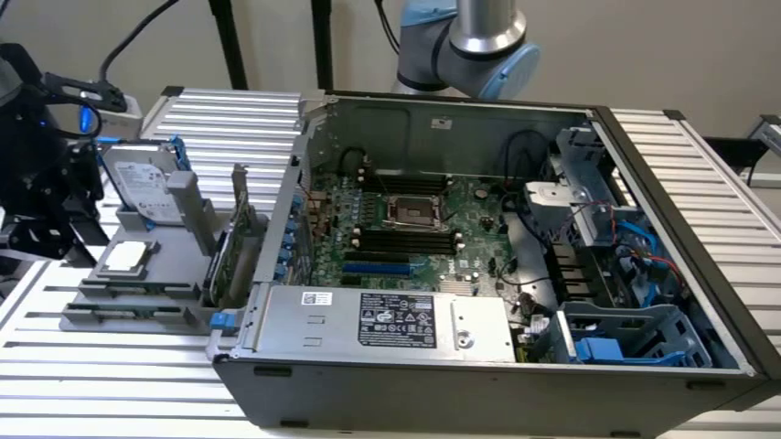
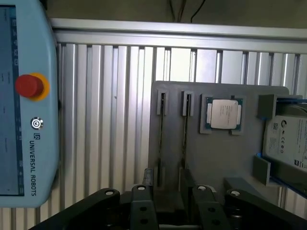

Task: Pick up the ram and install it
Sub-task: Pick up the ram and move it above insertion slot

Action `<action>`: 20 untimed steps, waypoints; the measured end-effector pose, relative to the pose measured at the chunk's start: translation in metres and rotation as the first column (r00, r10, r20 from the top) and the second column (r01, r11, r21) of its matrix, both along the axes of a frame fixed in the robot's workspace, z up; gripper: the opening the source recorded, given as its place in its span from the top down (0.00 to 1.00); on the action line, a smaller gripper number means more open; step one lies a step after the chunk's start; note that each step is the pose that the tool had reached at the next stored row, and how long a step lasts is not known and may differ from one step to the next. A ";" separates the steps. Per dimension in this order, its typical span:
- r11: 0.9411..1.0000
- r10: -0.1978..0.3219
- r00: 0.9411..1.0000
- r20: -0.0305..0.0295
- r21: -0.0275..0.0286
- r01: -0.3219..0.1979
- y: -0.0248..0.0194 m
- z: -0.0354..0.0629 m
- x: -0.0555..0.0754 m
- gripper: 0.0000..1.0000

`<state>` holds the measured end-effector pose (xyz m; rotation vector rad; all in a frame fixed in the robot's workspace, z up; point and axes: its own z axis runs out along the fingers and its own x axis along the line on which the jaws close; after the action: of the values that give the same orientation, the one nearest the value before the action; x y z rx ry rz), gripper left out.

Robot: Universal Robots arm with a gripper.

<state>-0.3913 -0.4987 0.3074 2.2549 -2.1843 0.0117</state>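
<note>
Two ram sticks [image 2: 185, 136] sit edge-on in the grey holder [image 2: 216, 158], next to the CPU [image 2: 223, 114]. End effector [image 2: 166, 179] hangs part open over the holder's slots.

The table [image 1: 110, 366] is bare ribbed aluminium with a dull satin sheen. In the exterior view, at nine o'clock from the computer case [image 1: 488, 398], the holder [image 1: 134, 293] is matt grey plastic. The processor [image 2: 223, 114] on it has a smooth silvery metal lid. The case is dark, matt painted metal, and its power supply [image 1: 305, 320] is bare sheet metal. The motherboard [image 1: 470, 197] is glossy green. The gripper [image 2: 167, 191] is matt black with bright screw heads.
</note>
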 end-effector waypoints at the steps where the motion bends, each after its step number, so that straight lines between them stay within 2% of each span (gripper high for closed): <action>1: 1.000 0.000 1.000 0.000 0.000 0.000 -0.0004 -0.0018 0.000 0.64; 11: 1.000 0.000 1.000 -0.001 0.005 0.000 -0.0023 -0.0177 0.001 0.64; 20: 1.000 -0.003 1.000 -0.004 0.006 0.003 -0.0035 -0.0329 0.002 0.64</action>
<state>-0.3890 -0.5022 0.2745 2.2525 -2.1884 0.0005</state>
